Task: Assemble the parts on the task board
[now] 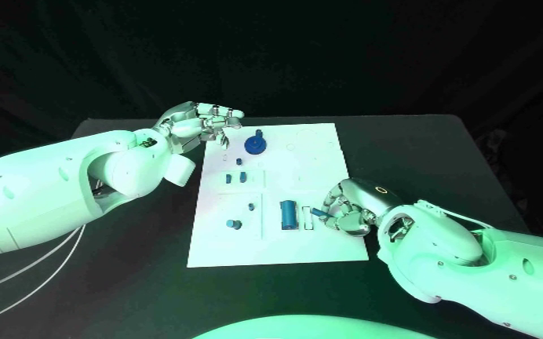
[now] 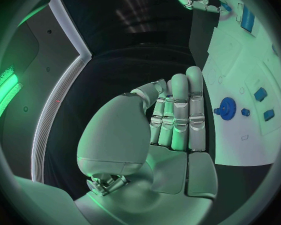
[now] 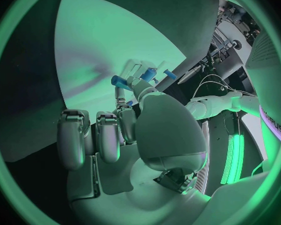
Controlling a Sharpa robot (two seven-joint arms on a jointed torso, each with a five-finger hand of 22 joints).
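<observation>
The white task board (image 1: 305, 158) lies in the middle of the table. A blue gear (image 1: 256, 145) (image 2: 227, 107) stands near its far left part, with small blue parts (image 1: 235, 176) (image 2: 260, 94) just nearer. A blue cylinder (image 1: 289, 213) (image 2: 247, 18) lies in a slot near the front. My left hand (image 1: 204, 123) (image 2: 175, 115) hovers at the board's far left corner, fingers straight and side by side, holding nothing. My right hand (image 1: 348, 209) (image 3: 125, 130) moves slowly at the board's right edge and pinches a small blue piece (image 1: 318, 213) (image 3: 120, 81) beside the cylinder.
Another small blue part (image 1: 233, 224) sits near the board's front left. Black table (image 1: 430, 151) surrounds the board, with bare room on the right and only a narrow strip at the back. My left forearm (image 1: 102, 174) crosses the table's left side.
</observation>
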